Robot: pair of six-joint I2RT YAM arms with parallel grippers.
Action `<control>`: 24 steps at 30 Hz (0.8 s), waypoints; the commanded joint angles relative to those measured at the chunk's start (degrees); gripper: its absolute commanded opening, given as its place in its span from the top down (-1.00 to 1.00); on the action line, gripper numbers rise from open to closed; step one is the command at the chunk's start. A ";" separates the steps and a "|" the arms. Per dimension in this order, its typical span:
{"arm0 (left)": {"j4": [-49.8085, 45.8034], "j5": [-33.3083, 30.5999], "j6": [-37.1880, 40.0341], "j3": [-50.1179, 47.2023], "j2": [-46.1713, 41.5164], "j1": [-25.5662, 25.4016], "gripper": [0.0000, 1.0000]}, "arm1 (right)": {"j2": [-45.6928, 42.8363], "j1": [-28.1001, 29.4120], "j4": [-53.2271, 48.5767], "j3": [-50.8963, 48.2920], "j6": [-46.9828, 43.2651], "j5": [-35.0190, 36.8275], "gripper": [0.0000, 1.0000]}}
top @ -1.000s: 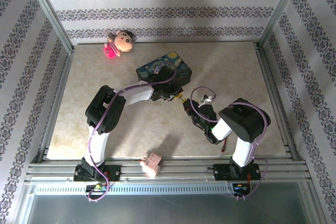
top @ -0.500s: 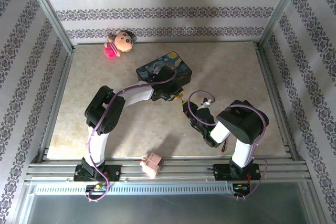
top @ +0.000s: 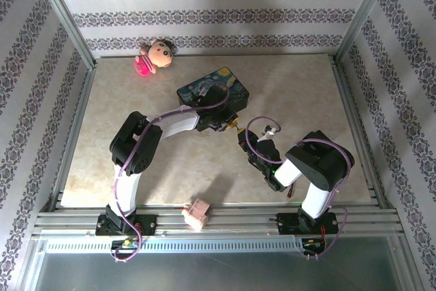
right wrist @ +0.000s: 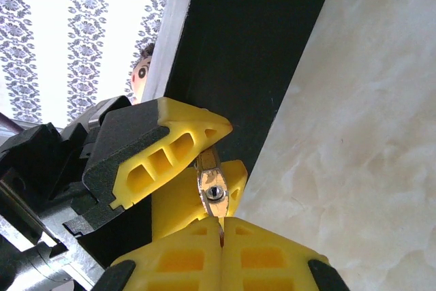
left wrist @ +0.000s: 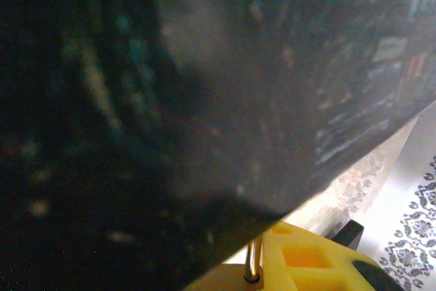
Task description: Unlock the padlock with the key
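right pincer pinches the key at the padlock gripped by the left pincer; turning apparently remains.

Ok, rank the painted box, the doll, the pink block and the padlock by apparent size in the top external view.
1. painted box
2. doll
3. pink block, close to the doll in size and nearer the camera, so that pair is unsure
4. padlock, a tiny gold speck
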 commanded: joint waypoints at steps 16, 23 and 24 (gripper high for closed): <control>-6.99 5.99 -7.05 -1.64 2.15 -1.50 0.61 | 1.57 -1.46 1.63 1.60 -0.32 -0.43 1.00; -6.63 6.21 -7.13 -1.55 2.41 -1.67 0.62 | 2.47 -1.52 1.63 2.47 0.00 -1.13 1.00; -6.63 6.27 -7.18 -1.55 2.41 -1.67 0.62 | 2.67 -1.50 1.63 2.65 0.09 -1.36 1.00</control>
